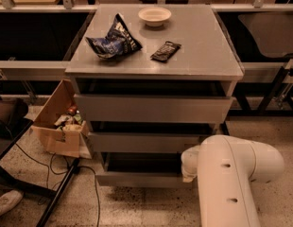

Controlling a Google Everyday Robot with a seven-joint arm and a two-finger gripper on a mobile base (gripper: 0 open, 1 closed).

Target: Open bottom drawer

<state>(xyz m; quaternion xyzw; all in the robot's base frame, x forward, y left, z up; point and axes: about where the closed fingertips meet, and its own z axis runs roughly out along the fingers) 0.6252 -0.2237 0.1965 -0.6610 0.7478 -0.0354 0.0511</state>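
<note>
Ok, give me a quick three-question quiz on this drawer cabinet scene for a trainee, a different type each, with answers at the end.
1. True or false: the bowl stands on the cabinet top.
2. Where is the claw? A) over the bowl B) at the right end of the bottom drawer C) above the cabinet top
3. Fill in: the cabinet has ___ drawers.
Key: 1 true; 2 B; 3 three.
</note>
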